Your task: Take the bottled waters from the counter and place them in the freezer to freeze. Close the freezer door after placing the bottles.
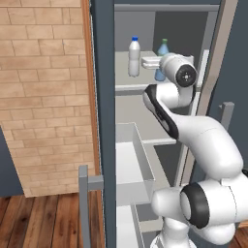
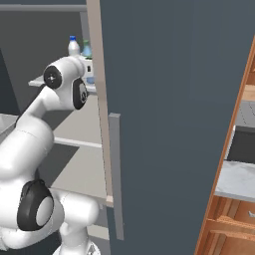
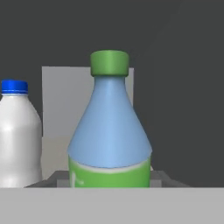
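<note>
Close ahead of claw, green-capped bottle upright

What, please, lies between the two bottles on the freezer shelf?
Nothing: in the hand view a bare gap of pale back wall separates the blue-capped bottle from the green-capped bottle.

From my seat the light is flat and even, with no source I can place. The brick wall at the left of the left base view reads bright, while the freezer interior falls to dim grey. In the hand view the green-capped bottle is soft-edged, with mild shading and no glare.
</note>
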Robot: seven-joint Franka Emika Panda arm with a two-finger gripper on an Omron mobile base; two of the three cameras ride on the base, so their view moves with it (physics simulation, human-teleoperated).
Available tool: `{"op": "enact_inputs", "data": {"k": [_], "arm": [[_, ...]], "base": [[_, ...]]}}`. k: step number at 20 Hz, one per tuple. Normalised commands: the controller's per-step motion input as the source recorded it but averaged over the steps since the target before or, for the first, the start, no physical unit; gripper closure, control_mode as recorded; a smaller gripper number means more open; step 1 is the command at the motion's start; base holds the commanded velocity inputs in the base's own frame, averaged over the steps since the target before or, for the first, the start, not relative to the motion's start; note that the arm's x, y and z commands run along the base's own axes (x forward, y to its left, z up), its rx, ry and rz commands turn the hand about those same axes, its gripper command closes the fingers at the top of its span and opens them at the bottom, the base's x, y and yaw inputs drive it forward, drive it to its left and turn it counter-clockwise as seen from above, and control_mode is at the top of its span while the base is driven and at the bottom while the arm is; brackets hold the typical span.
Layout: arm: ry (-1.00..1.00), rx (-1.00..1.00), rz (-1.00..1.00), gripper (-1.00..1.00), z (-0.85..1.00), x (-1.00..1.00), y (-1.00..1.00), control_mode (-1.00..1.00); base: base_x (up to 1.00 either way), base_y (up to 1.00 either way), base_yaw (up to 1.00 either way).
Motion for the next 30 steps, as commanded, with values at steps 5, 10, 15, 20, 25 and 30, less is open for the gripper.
{"op": "enact_inputs", "data": {"k": [5,10,15,20,25,30], "arm": [[0.00,-0.01,0.00,1.00,-0.04,0.28,0.00,-1.00],[0.00,0.00,0.00,1.00,-0.17,0.16,0.00,-1.00],[0.00,0.00,0.00,1.00,-0.43,0.02,0.00,-1.00],[0.00,0.00,0.00,1.00,-0.44,0.00,0.00,-1.00],[0.00,0.00,0.00,1.00,-0.30,0.00,0.00,-1.00],[0.00,0.00,0.00,-1.00,0.00,0.00,0.00,-1.00]], "base": [[0.00,0.00,0.00],[0.00,0.00,0.00],[0.00,0.00,0.00],[0.00,0.00,0.00],[0.00,0.00,0.00],[0.00,0.00,0.00]]}}
